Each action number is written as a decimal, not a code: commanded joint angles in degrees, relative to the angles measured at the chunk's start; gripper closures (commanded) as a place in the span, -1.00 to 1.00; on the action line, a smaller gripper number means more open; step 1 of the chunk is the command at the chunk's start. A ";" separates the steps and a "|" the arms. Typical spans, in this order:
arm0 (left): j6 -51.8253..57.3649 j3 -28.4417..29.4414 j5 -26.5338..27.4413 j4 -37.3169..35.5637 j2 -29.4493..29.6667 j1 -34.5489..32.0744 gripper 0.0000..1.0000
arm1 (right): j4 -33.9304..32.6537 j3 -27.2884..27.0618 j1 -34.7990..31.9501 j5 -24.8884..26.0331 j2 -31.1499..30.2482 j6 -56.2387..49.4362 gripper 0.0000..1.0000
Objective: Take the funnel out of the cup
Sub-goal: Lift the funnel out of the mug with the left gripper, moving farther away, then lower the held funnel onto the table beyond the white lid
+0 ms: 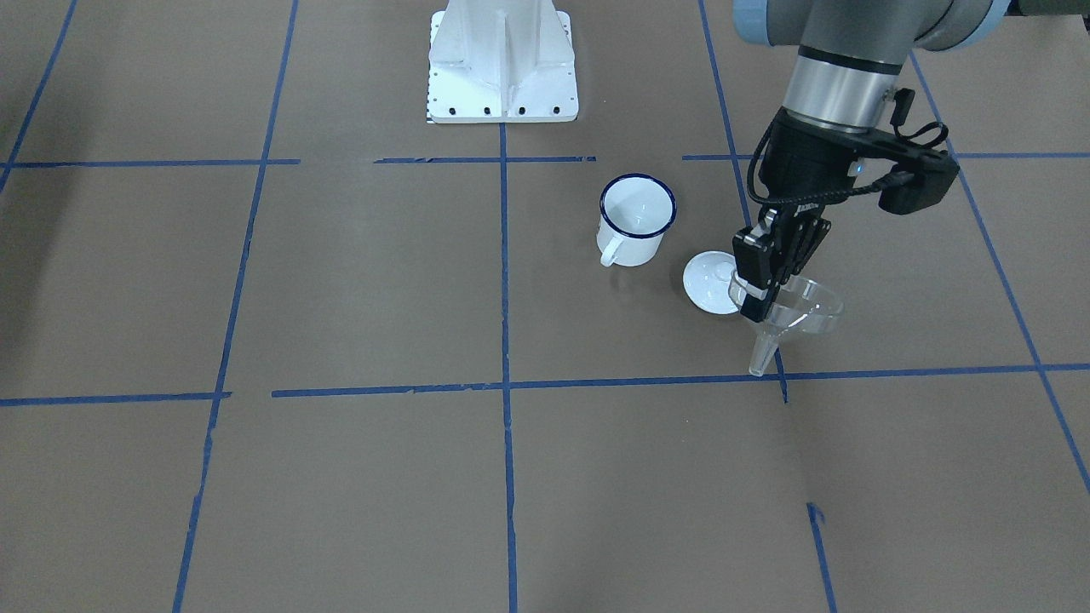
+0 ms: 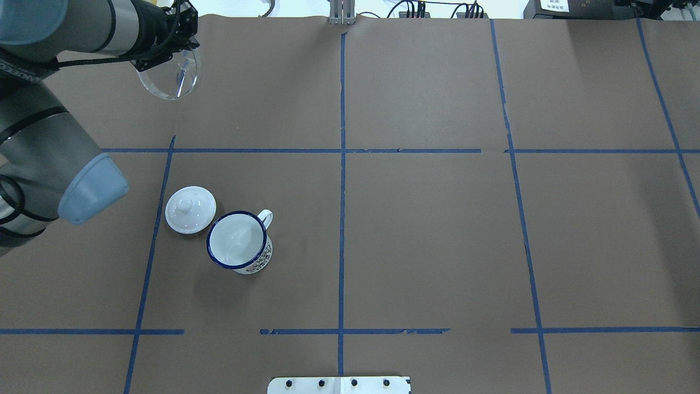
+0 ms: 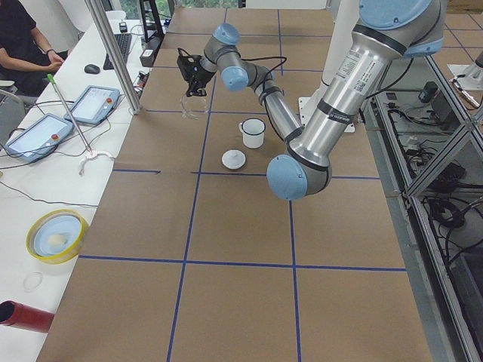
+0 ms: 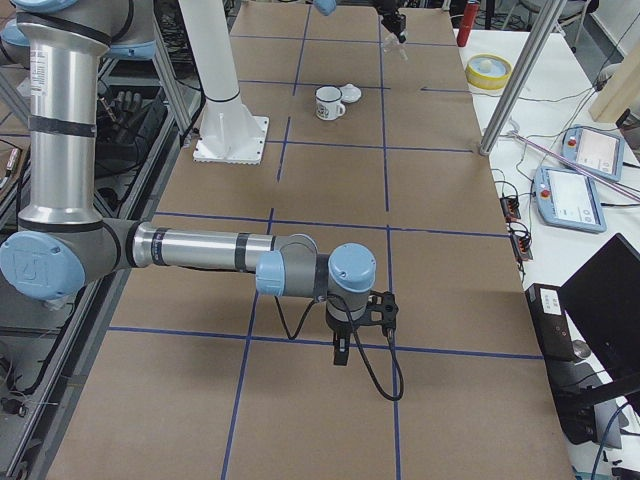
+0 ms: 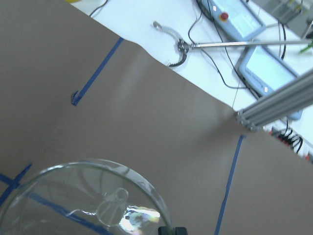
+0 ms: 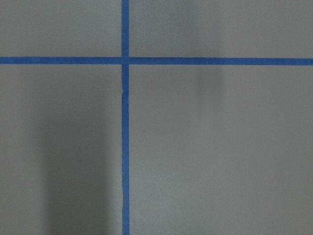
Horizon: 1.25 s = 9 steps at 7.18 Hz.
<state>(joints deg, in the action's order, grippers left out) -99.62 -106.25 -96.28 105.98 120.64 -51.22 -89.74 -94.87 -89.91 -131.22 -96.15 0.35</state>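
Note:
My left gripper (image 1: 760, 300) is shut on the rim of the clear funnel (image 1: 794, 312) and holds it in the air, spout down, above the table. The funnel also shows in the overhead view (image 2: 170, 77) and fills the bottom of the left wrist view (image 5: 88, 200). The white enamel cup (image 1: 637, 220) with a dark blue rim stands upright and empty on the table (image 2: 239, 242), well apart from the funnel. My right gripper (image 4: 340, 352) hangs low over the table at the robot's right end, seen only in the exterior right view; it is open.
A round white lid (image 2: 190, 209) with a knob lies next to the cup, between it and the funnel (image 1: 708, 285). The white robot base (image 1: 502, 64) stands behind the cup. Beyond the table's far edge are a metal post (image 3: 113, 53), tablets and a yellow bowl (image 3: 56, 235).

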 commanded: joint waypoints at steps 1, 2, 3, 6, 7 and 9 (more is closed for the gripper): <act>-13.26 9.18 8.87 11.48 -0.06 0.33 1.00 | 0.00 -0.05 0.00 0.00 0.00 0.00 -1.00; -18.98 14.61 16.66 19.45 -0.06 1.38 1.00 | 0.00 -0.05 0.00 0.00 0.09 0.00 -1.00; -21.39 18.93 20.91 27.01 -0.84 4.35 1.00 | 0.00 0.04 0.00 0.00 0.00 0.00 -1.00; -26.24 24.42 29.11 31.22 -1.02 10.17 1.00 | 0.00 -0.05 0.00 0.00 0.00 0.00 -1.00; -26.33 26.60 31.65 31.22 -0.59 11.83 1.00 | 0.00 0.04 0.00 0.00 0.00 0.00 -1.00; -26.42 27.94 34.40 31.22 -0.49 13.16 1.00 | 0.00 0.04 0.00 0.00 0.00 0.00 -1.00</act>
<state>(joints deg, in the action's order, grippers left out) -125.96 -79.03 -63.10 137.17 120.07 -38.80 -89.74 -94.88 -89.91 -131.22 -96.15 0.35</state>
